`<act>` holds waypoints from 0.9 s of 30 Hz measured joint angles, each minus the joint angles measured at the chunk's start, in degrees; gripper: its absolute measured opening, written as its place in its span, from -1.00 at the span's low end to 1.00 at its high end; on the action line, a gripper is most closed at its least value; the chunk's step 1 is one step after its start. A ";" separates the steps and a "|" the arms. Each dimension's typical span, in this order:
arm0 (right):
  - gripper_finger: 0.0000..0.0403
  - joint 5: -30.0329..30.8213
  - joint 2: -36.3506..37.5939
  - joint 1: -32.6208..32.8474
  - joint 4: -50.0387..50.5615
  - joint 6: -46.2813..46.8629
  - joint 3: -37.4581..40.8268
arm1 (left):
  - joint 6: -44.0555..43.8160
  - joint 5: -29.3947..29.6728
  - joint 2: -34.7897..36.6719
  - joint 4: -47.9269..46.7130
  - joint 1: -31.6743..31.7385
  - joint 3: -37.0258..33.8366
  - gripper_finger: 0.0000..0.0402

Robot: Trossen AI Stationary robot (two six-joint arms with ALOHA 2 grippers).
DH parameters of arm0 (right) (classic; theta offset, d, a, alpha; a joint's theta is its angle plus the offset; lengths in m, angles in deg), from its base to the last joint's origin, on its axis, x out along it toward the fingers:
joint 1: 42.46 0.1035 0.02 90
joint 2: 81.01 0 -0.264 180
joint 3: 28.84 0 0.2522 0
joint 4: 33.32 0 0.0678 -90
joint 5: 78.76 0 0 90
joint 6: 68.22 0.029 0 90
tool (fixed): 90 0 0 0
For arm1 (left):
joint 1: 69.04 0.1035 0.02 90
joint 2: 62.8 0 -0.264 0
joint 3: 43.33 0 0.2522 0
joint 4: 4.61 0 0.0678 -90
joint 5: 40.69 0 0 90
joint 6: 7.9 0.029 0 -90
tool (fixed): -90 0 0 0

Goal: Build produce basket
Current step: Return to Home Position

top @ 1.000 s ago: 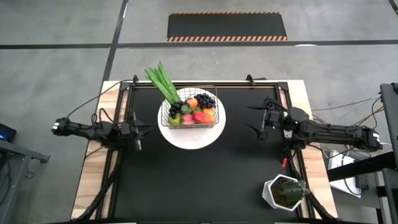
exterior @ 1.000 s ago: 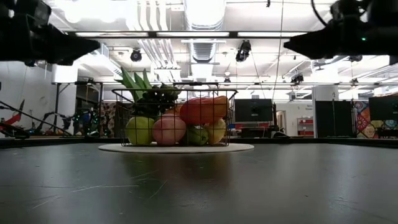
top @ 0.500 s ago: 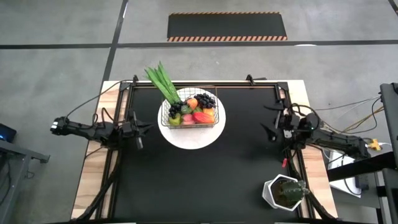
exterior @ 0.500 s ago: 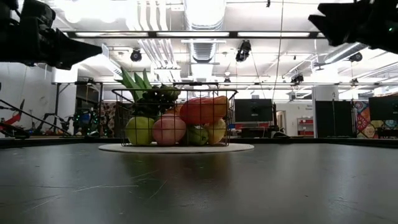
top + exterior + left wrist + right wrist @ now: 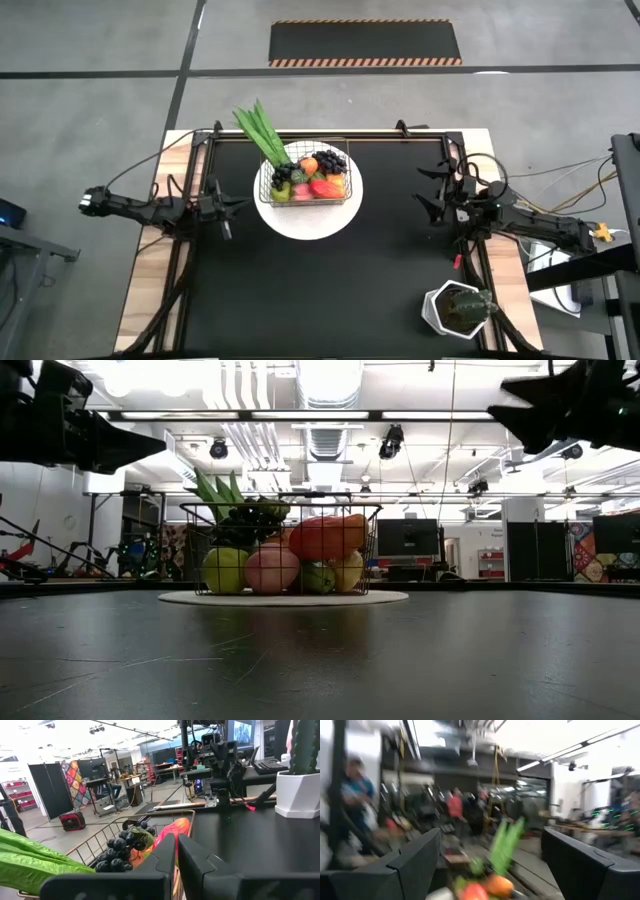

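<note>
The grey wire basket (image 5: 305,186) stands on a round white plate (image 5: 305,222) at the table's far middle, filled with produce (image 5: 290,555): green leafy stalks (image 5: 260,132) sticking out over its far left corner, dark grapes, an orange, red and yellow-green fruits. My left gripper (image 5: 240,203) hovers level at the table's left edge, shut, with nothing in it, pointing at the basket (image 5: 105,845). My right gripper (image 5: 428,190) hovers open near the right edge, well clear of the basket.
A green plant in a white hexagonal pot (image 5: 460,310) stands at the table's near right corner. The black mat (image 5: 330,290) lies bare between the arms. People and equipment show in the room beyond in the right wrist view.
My right gripper has drawn back toward the table's right edge, sunk a little and rolled about its own axis, staying open. My left gripper's fingers have stayed closed together. The basket and produce have not moved.
</note>
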 joint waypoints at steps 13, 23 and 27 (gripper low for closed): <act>0.62 24.26 9.21 10.18 26.79 -11.60 0.00 | 0.03 -0.05 -2.39 -0.15 0.02 -0.04 -0.99; 0.62 23.58 9.25 10.10 27.33 -16.87 0.02 | 0.03 -0.22 -3.14 -0.06 0.02 -0.09 -0.99; 0.62 23.36 9.25 10.14 27.32 -10.03 0.02 | 0.03 -0.26 -3.41 -0.03 0.02 -0.09 -0.99</act>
